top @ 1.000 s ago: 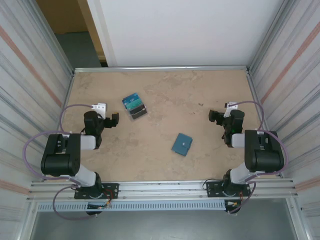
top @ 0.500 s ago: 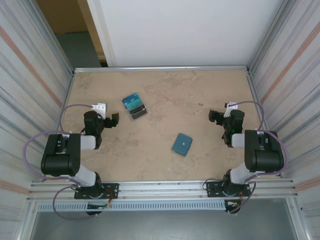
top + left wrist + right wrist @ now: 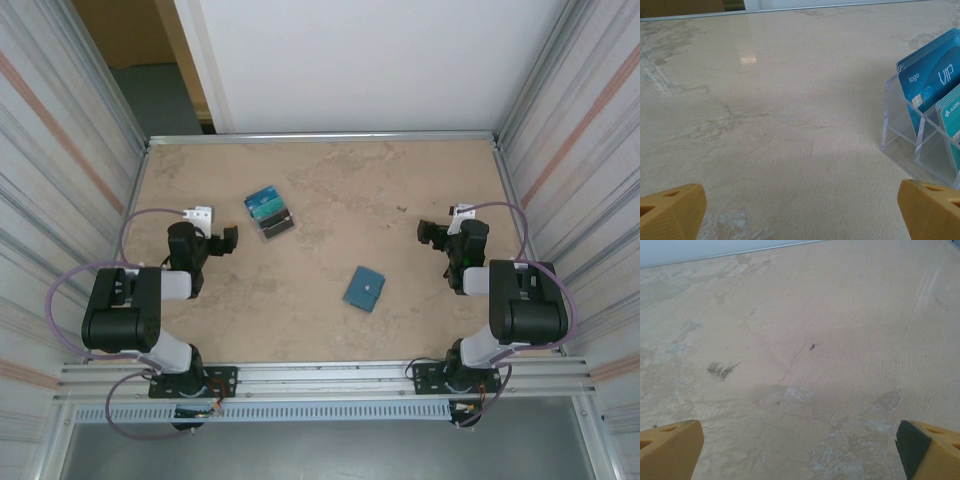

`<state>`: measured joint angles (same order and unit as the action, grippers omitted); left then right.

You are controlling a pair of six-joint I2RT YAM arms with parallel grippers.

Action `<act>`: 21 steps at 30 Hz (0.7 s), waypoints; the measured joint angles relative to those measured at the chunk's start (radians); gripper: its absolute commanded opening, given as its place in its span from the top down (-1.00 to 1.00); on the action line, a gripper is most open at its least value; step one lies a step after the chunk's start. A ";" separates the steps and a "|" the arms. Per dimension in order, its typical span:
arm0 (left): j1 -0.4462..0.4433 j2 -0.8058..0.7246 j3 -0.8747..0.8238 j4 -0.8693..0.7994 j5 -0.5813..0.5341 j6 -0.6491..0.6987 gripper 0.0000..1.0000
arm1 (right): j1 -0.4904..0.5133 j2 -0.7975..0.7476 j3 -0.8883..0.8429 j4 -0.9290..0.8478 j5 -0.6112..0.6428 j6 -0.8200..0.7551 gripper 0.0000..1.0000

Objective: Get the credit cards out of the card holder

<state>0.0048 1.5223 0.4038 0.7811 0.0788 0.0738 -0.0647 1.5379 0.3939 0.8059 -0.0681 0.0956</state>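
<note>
In the left wrist view the clear stand (image 3: 896,117) and its blue cards (image 3: 939,72) are cut off by the right edge, the rear cards being partly hidden behind the front ones. From above, the card holder (image 3: 364,289) is seen shut, its inside hidden.
</note>
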 measured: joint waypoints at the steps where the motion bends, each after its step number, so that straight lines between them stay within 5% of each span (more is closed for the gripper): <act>1: 0.000 0.000 0.000 0.000 0.000 0.000 -0.97 | 0.000 0.000 0.000 0.000 0.000 0.000 -0.97; 21: 0.000 -0.068 -0.002 -0.031 -0.003 -0.001 -0.97 | 0.011 0.000 0.010 -0.033 0.024 0.000 -0.97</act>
<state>0.0048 1.4544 0.4019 0.7502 0.0757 0.0731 -0.0536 1.5375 0.4038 0.7731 -0.0441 0.0956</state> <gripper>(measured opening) 0.986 0.987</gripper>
